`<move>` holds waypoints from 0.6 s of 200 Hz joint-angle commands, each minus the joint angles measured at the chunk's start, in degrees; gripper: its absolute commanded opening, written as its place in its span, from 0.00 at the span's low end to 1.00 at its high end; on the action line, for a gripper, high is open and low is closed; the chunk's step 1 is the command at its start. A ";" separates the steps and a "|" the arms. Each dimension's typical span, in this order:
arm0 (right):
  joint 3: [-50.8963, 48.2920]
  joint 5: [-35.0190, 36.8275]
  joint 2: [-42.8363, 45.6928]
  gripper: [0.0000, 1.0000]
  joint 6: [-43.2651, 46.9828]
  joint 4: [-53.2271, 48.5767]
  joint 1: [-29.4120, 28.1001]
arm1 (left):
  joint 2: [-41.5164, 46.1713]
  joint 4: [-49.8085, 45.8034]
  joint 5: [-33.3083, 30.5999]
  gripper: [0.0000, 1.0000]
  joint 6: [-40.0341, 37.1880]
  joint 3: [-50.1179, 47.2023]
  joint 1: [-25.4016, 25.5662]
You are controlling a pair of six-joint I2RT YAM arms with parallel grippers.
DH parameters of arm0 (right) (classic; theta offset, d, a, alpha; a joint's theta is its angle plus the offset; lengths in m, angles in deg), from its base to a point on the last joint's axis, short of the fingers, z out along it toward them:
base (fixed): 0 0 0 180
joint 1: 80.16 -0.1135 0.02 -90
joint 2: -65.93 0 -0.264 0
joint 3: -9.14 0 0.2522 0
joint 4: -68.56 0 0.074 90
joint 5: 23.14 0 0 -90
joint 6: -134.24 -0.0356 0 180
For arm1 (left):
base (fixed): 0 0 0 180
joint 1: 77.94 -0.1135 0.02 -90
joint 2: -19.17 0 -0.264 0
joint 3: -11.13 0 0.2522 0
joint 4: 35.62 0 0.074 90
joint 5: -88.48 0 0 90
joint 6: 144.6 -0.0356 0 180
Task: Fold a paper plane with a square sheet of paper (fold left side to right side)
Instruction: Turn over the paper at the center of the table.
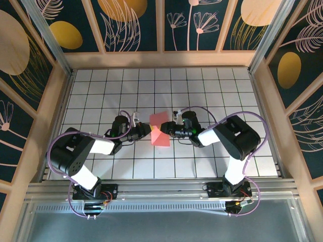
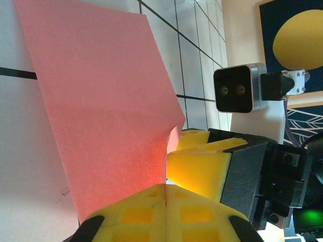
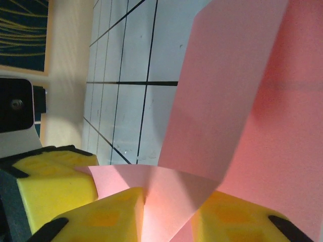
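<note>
Near the middle of the table, I see the square sheet of paper part-folded and standing up, the right gripper closing on its creased corner, the left gripper pressed closed at its edge, though whether paper sits inside I cannot tell.

Pink-red paper; white table tiles, dark grid lines; yellow gripper pads; navy walls, gold ovals, pale leaf outlines.

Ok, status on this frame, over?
Copy: left end effector shut on paper edge; right end effector around raised fold, grip unclear. Paper creased, partly raised. No obstruction seen.
</note>
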 commanded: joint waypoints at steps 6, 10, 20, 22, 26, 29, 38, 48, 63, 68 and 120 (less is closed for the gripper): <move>0.82 1.65 -0.06 0.14 0.60 2.38 -0.53 | 1.05 -0.76 -2.63 0.22 -0.50 -0.57 0.10; 0.69 2.00 0.24 0.12 0.76 2.21 -0.53 | 1.59 -1.39 -3.06 0.25 -0.67 -0.57 0.10; 0.49 2.85 1.15 0.05 1.34 1.65 -0.48 | 3.32 -3.32 -4.44 0.31 -1.40 -0.63 0.01; 0.47 3.05 1.32 0.04 1.47 1.55 -0.52 | 3.69 -3.80 -4.68 0.32 -1.49 -0.58 0.01; 0.38 3.33 1.78 0.02 1.82 1.19 -0.47 | 4.55 -4.74 -5.34 0.35 -1.82 -0.52 0.01; 0.37 3.54 2.24 0.01 2.03 0.83 -0.37 | 5.24 -5.57 -5.72 0.38 -2.13 -0.47 -0.06; 0.37 4.36 3.63 0.00 2.91 -0.12 -0.33 | 7.61 -8.05 -7.43 0.46 -2.88 -0.37 -0.14; 0.38 5.10 5.32 0.00 3.89 -1.39 -0.07 | 10.54 -10.54 -9.36 0.54 -3.68 -0.35 -0.37; 0.31 5.82 8.45 0.00 5.39 -2.93 0.57 | 15.71 -14.58 -12.53 0.65 -4.25 -0.54 -0.68; 0.29 5.99 9.60 0.00 5.85 -3.36 0.76 | 17.54 -15.91 -13.58 0.68 -4.43 -0.69 -0.78; -1.02 3.42 20.59 0.00 6.22 -1.80 4.47 | 37.54 -21.16 -20.33 0.99 -2.74 -3.78 -1.13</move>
